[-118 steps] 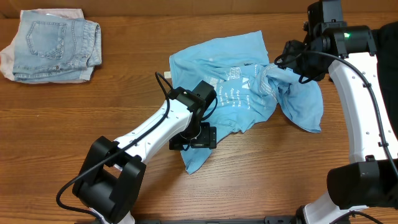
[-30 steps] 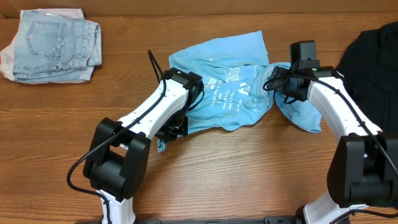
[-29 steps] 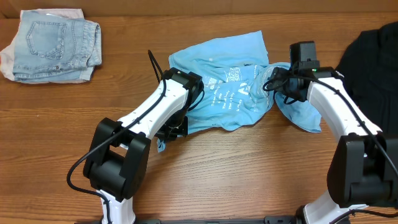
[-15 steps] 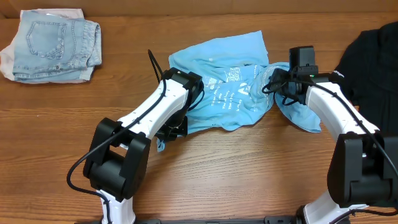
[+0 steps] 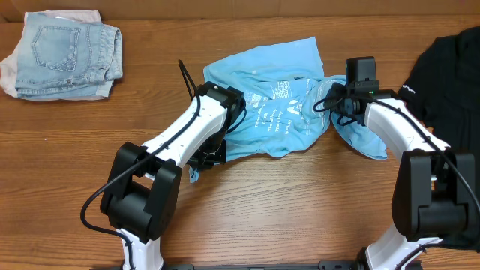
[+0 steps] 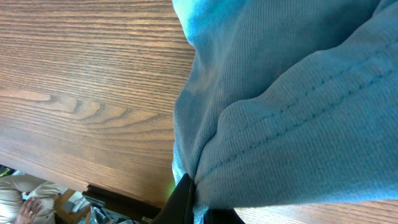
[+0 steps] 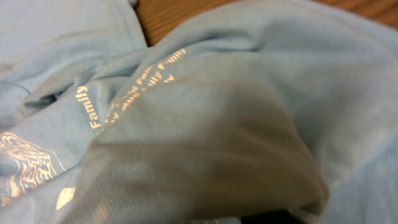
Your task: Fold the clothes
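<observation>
**Overhead view.** A light sky-blue T-shirt (image 5: 281,124) lies crumpled on the wooden desk (image 5: 300,210), just toward 1 o'clock of the desk's centre, its white print facing up. The left arm reaches in from 7 o'clock and crosses the shirt's 9 o'clock edge. The left gripper (image 5: 212,159) sits at the shirt's 7 o'clock corner, clenched on the hem, and a small tab of blue cloth shows just past it. The right arm comes in from 5 o'clock. The right gripper (image 5: 336,101) rests against the shirt's 3 o'clock side, where the cloth bunches into folds. A black T-shirt (image 5: 450,67) lies in a heap at the desk's 2 o'clock edge, apart from the blue one. Pale denim shorts (image 5: 67,49) lie folded at the 10 o'clock corner, on top of a pale garment (image 5: 9,67).

**Left wrist view.** Blue knit cloth (image 6: 298,112) with a stitched hem fills the frame from 12 to 5 o'clock. The cloth gathers down into a dark finger (image 6: 182,199) at 6 o'clock, so this gripper is grasping the T-shirt. Bare desk (image 6: 81,93) shows toward 9 o'clock.

**Right wrist view.** The blue T-shirt (image 7: 217,124) covers nearly the whole frame. A shaded fold humps up at centre, and pale lettering (image 7: 96,106) that includes the word "Family" runs toward 9 o'clock. A strip of desk (image 7: 180,15) shows at 12 o'clock. The fingers are hidden under the cloth, so I cannot tell whether this gripper is clenched or released.
</observation>
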`<state>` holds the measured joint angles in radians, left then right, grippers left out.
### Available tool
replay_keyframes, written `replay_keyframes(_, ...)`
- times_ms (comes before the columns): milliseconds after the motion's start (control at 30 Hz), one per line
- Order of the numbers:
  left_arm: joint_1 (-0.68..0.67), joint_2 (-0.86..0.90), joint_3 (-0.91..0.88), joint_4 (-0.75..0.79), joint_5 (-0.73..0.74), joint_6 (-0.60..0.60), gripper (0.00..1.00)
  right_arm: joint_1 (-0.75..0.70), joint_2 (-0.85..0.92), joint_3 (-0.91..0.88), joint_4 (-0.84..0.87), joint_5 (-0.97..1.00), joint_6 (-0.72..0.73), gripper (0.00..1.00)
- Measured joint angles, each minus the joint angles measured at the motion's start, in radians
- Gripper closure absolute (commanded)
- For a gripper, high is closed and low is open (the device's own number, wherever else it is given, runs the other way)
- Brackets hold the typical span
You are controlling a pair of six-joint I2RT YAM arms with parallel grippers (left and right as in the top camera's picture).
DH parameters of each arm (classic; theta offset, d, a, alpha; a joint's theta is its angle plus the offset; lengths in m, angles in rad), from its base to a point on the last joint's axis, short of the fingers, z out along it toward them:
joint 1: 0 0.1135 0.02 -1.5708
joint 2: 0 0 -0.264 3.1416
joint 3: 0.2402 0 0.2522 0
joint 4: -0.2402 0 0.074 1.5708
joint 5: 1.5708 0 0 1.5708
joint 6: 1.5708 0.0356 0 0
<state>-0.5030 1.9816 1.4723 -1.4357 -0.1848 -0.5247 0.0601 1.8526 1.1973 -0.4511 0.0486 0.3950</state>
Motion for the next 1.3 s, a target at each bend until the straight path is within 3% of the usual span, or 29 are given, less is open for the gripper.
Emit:
replay_keyframes(133, 0.000, 0.000, 0.000, 0.000, 0.000, 0.000, 0.95, 0.000, 0.000, 0.000, 0.010, 0.001, 0.000, 0.74)
replay_keyframes(233, 0.000, 0.000, 0.000, 0.000, 0.000, 0.000, 0.96, 0.000, 0.000, 0.000, 0.009, 0.000, 0.005, 0.96)
replay_keyframes(400, 0.000, 0.000, 0.000, 0.000, -0.006, 0.000, 0.96, 0.000, 0.000, 0.000, -0.022, 0.001, 0.000, 0.96)
replay_keyframes(533, 0.000, 0.000, 0.001, 0.000, -0.015, 0.000, 0.96, 0.000, 0.000, 0.031, -0.153, 0.000, 0.014, 0.96)
replay_keyframes(733, 0.000, -0.021, 0.063, -0.028, -0.040, 0.000, 0.96, -0.001, -0.015, 0.271, -0.502, 0.002, 0.040, 0.96)
replay_keyframes(933, 0.000, -0.155, 0.174, -0.066, -0.117, 0.000, 0.96, -0.001, -0.100, 0.523, -0.742, 0.024, 0.047, 0.96)
replay_keyframes(1000, 0.000, -0.209, 0.201, -0.074, -0.145, 0.000, 0.81, -0.001, -0.146, 0.591, -0.811, 0.039, 0.047, 0.96)
replay_keyframes(1133, 0.002, -0.309, 0.212, -0.088, -0.177, -0.001, 0.72, -0.001, -0.211, 0.643, -0.877, 0.056, 0.047, 0.96)
replay_keyframes(1300, 0.018, -0.337, 0.212, -0.118, -0.188, 0.000, 0.78, -0.001, -0.212, 0.643, -0.925, 0.072, 0.049, 0.96)
